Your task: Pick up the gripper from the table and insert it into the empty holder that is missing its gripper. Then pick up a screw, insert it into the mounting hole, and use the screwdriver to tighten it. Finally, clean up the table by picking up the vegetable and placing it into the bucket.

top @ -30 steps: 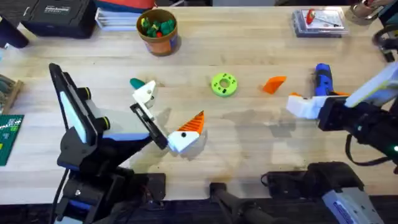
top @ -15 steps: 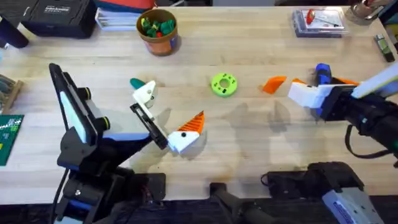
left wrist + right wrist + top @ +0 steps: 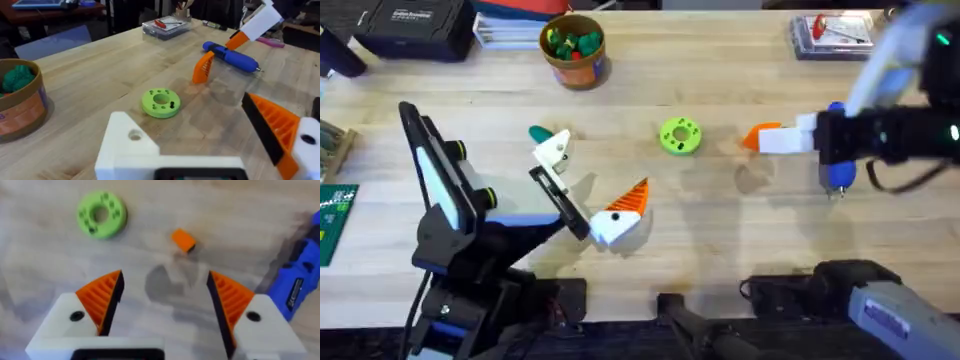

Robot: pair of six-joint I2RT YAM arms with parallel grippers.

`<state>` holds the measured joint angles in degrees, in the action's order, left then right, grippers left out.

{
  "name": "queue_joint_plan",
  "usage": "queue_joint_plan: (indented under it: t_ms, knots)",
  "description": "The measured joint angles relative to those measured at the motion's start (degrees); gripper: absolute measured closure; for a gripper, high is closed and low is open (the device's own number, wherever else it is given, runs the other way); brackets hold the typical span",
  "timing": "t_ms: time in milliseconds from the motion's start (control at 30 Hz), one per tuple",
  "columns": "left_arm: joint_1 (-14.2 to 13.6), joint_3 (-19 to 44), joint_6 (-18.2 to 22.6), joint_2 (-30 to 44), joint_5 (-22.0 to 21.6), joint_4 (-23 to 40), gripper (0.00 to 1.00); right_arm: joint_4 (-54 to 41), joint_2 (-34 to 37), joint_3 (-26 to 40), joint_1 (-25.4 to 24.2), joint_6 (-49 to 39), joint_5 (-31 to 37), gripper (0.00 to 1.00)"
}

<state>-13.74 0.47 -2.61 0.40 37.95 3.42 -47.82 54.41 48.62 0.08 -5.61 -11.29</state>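
Two claws over the worktop (image 3: 720, 250), neither one holding anything.

The right claw (image 3: 165, 305) hangs spread wide above the loose orange gripper (image 3: 183, 239), which lies on the wood between the lime-green disc (image 3: 680, 136) and the blue screwdriver (image 3: 838, 160). The left claw (image 3: 585, 190) sits low with one orange tip (image 3: 630, 196) and one bare white holder (image 3: 552, 152), apparently set well apart; a small green piece beside the holder may be the vegetable (image 3: 539, 133). The bucket (image 3: 574, 50) stands near the far edge.

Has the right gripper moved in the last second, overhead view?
Yes. The right gripper has swung up the frame and left, away from the table's near edge. It was below and right of the loose orange gripper; now it is over it, jaws open, beside the screwdriver.
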Motion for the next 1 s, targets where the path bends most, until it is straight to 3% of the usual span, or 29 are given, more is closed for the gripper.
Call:
queue_joint_plan:
  t_ms: [133,333,633,1000]
  knots:
    - [0.0,0.0,0.0,0.0,0.0,0.02,0.015,-8.82,13.32,9.12,0.0,-5.85,2.32,0.007]
    - [0.0,0.0,0.0,0.0,0.0,0.02,0.015,-8.08,25.42,15.16,0.44,-14.35,5.48,0.007]
    - [0.0,0.0,0.0,0.0,0.0,0.02,0.015,-5.89,29.94,15.45,4.67,-30.4,6.55,0.009]
    - [0.0,0.0,0.0,0.0,0.0,0.02,0.015,-5.96,31.07,15.62,4.74,-34.25,8.61,0.049]
